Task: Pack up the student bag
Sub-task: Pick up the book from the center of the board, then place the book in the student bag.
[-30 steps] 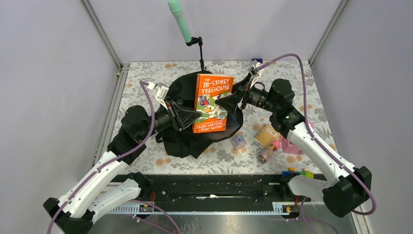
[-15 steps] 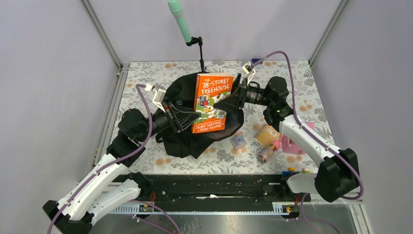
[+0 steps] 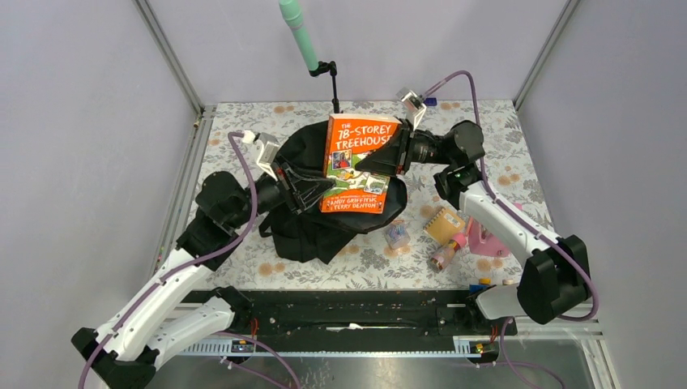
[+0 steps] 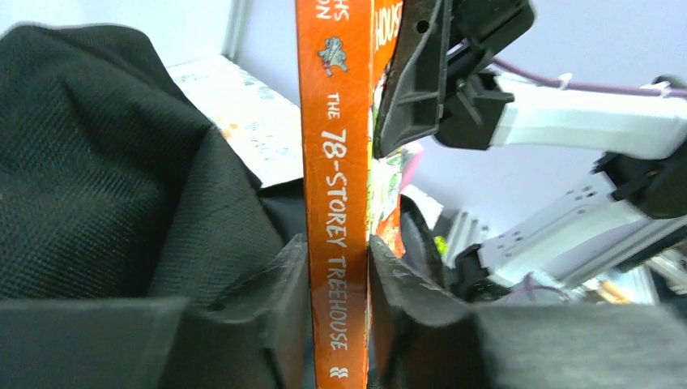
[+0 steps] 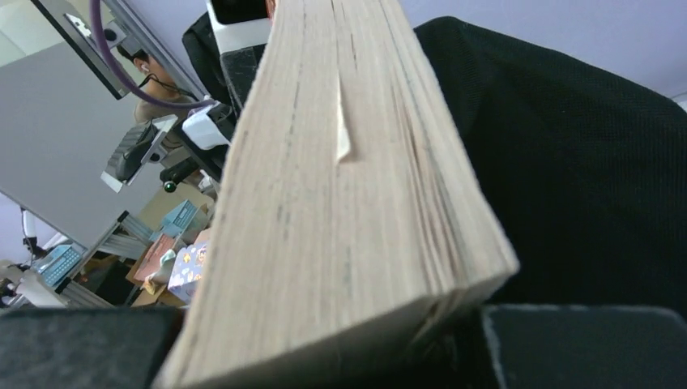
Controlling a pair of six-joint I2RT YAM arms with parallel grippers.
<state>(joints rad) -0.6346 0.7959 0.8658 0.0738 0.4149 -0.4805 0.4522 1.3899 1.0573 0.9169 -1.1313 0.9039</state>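
- the orange book point(image 3: 356, 164) shows "the 78-storey treehouse" in white letters on its cover, with "andy griffiths" and "terry denton" along the bottom
- in the left wrist view the spine point(image 4: 336, 162) reads "the 78-storey treehouse" running lengthwise
- the student bag point(image 3: 324, 231) is a soft black mound of coarse woven fabric, crumpled and rounded; it lies mid-table, nearer the far edge than the near one, on the floral tabletop point(image 3: 243, 130)
- the book sits above the bag, held between both arms
- the left gripper point(image 3: 312, 190) pinches the book at its spine, one finger point(image 4: 279, 275) on each cover
- the right gripper point(image 3: 381, 162) clamps the opposite side, the cream page edges point(image 5: 340, 203) running out between its fingers
- a small tan notebook point(image 3: 445, 224) lies on the table toward the right edge, apart from the bag
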